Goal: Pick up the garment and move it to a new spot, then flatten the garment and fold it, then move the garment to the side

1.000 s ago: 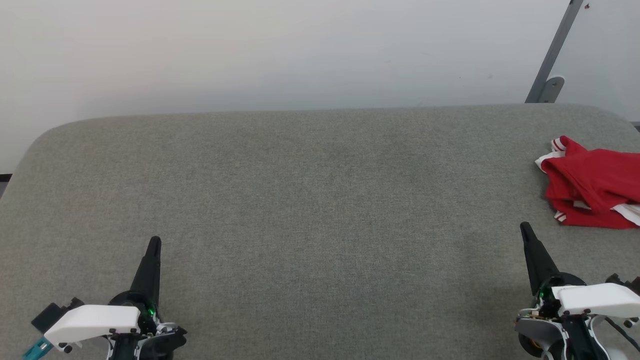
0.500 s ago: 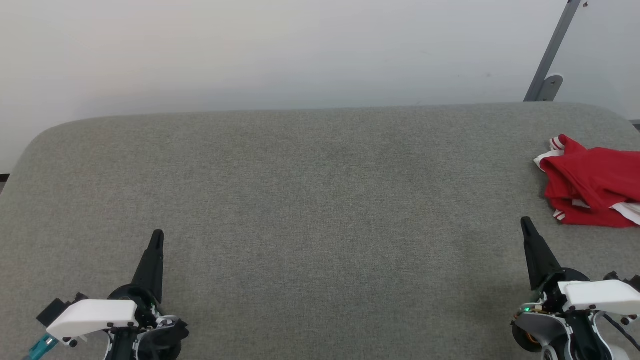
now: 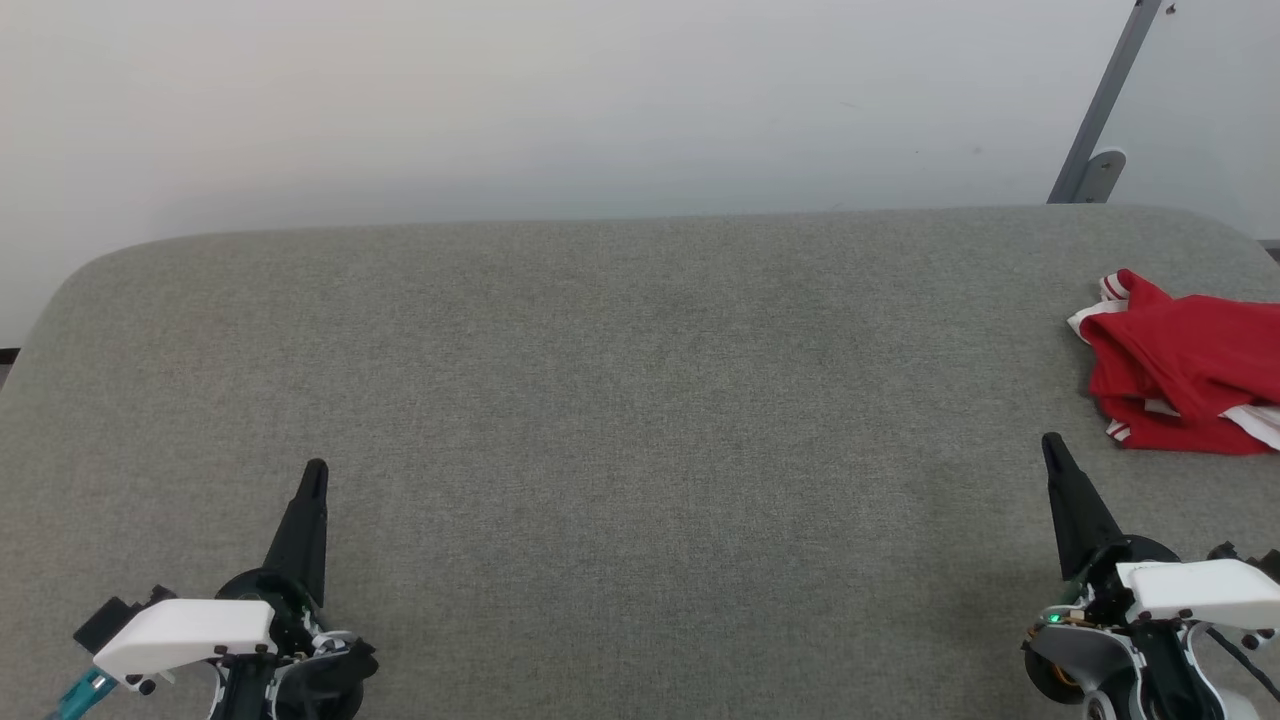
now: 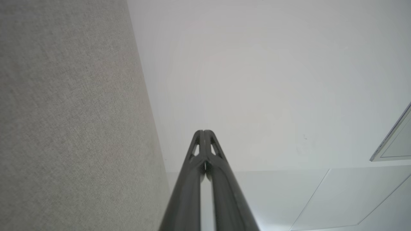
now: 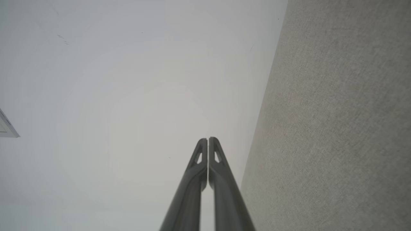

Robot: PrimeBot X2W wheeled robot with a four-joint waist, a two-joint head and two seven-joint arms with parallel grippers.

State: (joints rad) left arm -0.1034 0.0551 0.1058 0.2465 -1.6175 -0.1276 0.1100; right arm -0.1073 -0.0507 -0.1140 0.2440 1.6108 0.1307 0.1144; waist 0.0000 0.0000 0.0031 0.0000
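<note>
Left claw and right claw closed, empty; the garment lies crumpled at the table's right edge, beyond the right claw.

Bare test room: grey fabric table, blank white wall (metal strut).

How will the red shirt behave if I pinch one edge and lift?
The shirt lies crumpled in soft folds, so it will likely hang limp and unfurl. It looks thin, so probably light. Pushed, it would probably bunch on the grey fabric surface rather than slide.
</note>
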